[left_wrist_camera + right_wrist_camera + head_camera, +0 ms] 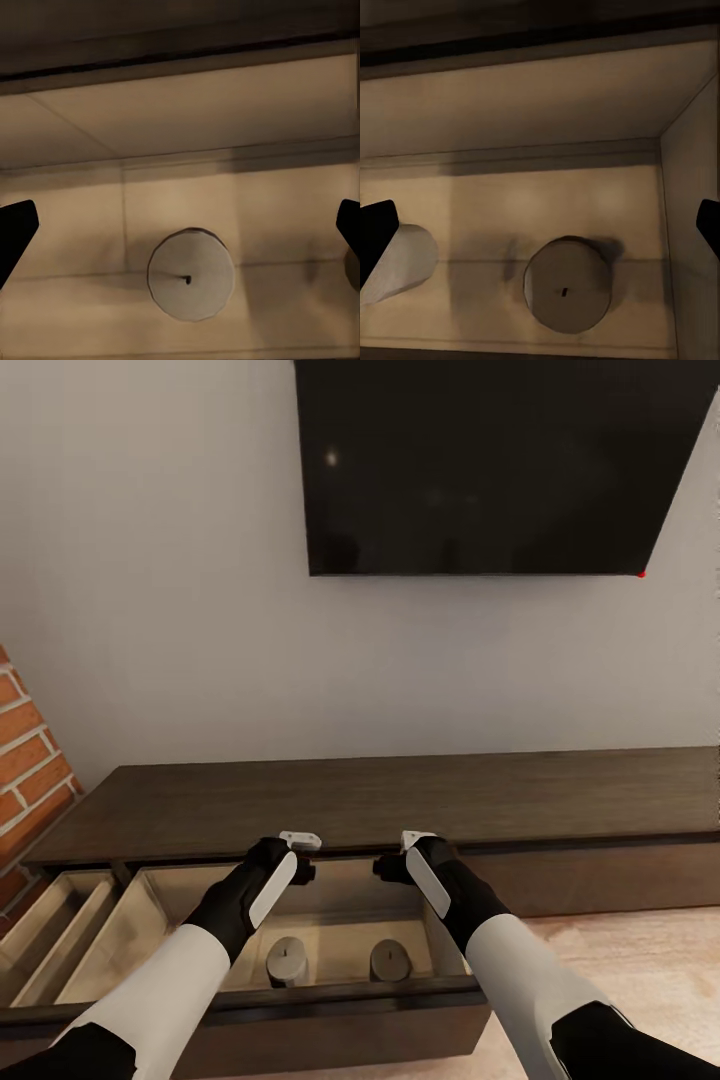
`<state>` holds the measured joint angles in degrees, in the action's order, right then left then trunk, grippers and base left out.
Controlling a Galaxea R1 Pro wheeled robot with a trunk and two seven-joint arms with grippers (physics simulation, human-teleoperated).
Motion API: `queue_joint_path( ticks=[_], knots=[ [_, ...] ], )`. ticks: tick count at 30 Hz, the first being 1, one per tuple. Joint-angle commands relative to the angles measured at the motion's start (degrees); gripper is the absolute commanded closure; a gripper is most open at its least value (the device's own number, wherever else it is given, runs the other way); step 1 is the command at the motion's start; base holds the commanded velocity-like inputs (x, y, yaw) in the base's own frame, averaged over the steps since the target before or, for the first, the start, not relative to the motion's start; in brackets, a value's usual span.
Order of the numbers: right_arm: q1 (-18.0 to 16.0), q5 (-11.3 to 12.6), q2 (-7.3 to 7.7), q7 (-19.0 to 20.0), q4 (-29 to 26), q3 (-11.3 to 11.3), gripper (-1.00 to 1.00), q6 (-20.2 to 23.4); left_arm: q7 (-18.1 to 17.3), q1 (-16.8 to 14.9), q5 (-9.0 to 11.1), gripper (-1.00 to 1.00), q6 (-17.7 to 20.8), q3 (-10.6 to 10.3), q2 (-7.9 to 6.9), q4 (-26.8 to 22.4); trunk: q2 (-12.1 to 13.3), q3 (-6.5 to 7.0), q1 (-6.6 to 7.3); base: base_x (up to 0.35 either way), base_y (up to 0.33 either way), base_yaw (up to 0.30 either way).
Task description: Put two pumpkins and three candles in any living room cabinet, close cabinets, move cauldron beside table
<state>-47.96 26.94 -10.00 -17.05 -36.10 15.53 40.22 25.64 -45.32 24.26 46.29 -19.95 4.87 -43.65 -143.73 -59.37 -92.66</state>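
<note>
Beige candles, left [287, 960] and right [390, 960], stand upright in the cabinet's [400, 800] open drawer, one directly below each gripper, left [300, 857] and right [398, 855]; jaws spread, empty.

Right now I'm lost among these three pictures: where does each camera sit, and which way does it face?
Head view: on the head, looking forward and down at the cabinet, its open drawer and the TV; both forearms, left tool and right tool show.
Left wrist view: above the drawer, facing down on one candle; dark fingertips at the edges.
Right wrist view: likewise, over the other candle.
Shared: both wrist views show the drawer's pale floor; the head view shows both candles.
</note>
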Motion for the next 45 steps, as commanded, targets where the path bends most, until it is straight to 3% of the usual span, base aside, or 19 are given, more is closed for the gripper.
queue_joint_path(
  ticks=[1,24,29,38,45],
  knots=[
    [-0.03,0.55,0.0,-0.53,-0.07,0.11,-1.0,0.12,0.57,-0.04,0.61,-1.0,0.11,-0.18,-0.03,-0.05,0.0,0.17,0.03,0.0,0.0,0.0],
    [-0.02,0.61,0.0,-0.11,-0.45,0.03,-1.0,-0.31,0.55,-0.04,0.61,-1.0,0.16,-0.18,0.22,-0.36,0.3,5.27,0.63,0.0,0.0,0.0],
    [0.04,2.3,0.0,-0.09,-0.46,0.03,-1.0,-0.32,0.62,-0.04,0.61,-1.0,0.19,-0.18,0.25,-0.48,0.37,6.37,0.76,0.0,0.0,0.0],
    [0.06,2.92,0.0,-0.09,-0.53,0.02,-1.0,-0.32,0.65,-0.04,0.6,-1.0,0.28,-0.18,0.37,-0.54,0.49,8.37,0.99,0.0,0.0,0.0],
    [0.1,2.99,0.0,-0.09,-0.55,0.02,-1.0,-0.32,0.75,-0.04,0.53,-1.0,0.36,-0.18,0.34,-0.6,3.3,9.86,2.52,0.0,0.0,-0.024]
  ],
)
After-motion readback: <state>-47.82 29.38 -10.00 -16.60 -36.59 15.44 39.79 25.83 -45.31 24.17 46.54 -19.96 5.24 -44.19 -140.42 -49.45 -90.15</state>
